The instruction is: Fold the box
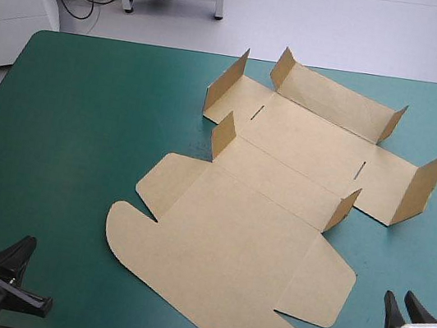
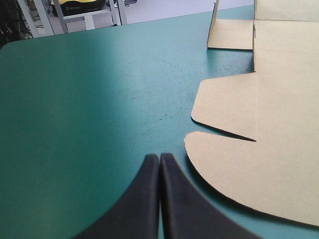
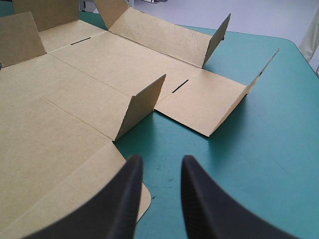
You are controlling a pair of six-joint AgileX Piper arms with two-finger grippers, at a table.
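No text, label, brand, number or sign can be read in any view. The box (image 1: 277, 215) shows only plain brown board on every face in view, and the teal-green tabletop (image 1: 83, 126) around the box bears no legible mark.

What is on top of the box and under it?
Nothing lies on the box; only its own flaps stand up. It rests on the teal-green cover; whatever is beneath the board is hidden.

Matt brown board box (image 1: 276, 223)
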